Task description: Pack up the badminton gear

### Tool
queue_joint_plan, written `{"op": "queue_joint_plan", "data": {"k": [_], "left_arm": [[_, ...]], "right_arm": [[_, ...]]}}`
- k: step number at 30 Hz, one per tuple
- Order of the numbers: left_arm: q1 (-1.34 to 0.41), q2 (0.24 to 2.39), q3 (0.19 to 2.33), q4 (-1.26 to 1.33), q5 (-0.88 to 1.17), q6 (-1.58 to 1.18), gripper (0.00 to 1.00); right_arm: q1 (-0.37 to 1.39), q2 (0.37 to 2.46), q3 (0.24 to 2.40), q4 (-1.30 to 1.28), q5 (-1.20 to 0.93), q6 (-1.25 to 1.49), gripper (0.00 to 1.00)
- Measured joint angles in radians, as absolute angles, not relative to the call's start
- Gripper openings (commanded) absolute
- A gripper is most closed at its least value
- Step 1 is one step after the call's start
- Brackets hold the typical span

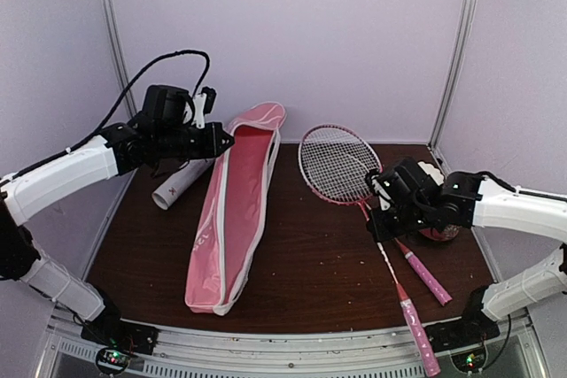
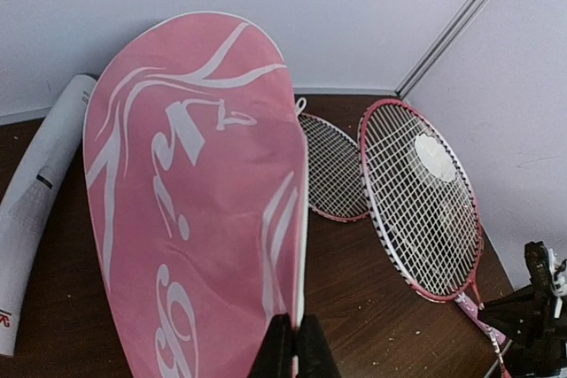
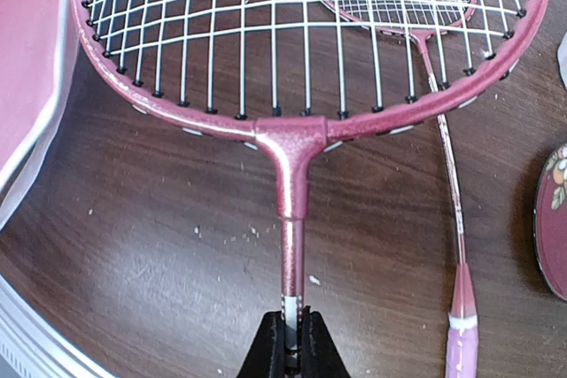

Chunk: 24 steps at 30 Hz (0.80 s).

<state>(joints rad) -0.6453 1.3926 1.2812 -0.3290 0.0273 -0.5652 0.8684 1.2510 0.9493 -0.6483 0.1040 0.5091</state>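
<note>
Right hand (image 3: 292,329) clenched on racquet (image 3: 292,143) shaft below throat, head pointing to the back and slightly left. Cover (image 2: 195,201) is held up left of it; my left hand (image 2: 292,343) pinches its wide end.

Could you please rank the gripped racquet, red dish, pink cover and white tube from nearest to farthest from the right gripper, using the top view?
1. Racquet: shaft clamped in the right gripper.
2. Red dish: just to its right, partly hidden by the arm.
3. Pink cover: mid-table, to the left.
4. White tube: far left, at the back.
</note>
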Motion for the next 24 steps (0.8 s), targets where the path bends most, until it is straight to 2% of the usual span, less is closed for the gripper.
{"op": "queue_joint_plan", "data": {"k": [5, 13, 24], "left_arm": [[-0.693, 1.482, 1.281, -0.3, 0.004, -0.605, 0.0], [-0.768, 1.621, 1.281, -0.268, -0.011, -0.657, 0.0], [-0.817, 1.664, 1.262, -0.16, 0.004, -0.71, 0.0]], "right_arm": [[0.937, 1.187, 0.926, -0.696, 0.118, 0.506, 0.0], [1.032, 1.198, 0.901, -0.738, 0.094, 0.521, 0.0], [1.097, 1.396, 0.873, -0.664, 0.041, 0.558, 0.0]]}}
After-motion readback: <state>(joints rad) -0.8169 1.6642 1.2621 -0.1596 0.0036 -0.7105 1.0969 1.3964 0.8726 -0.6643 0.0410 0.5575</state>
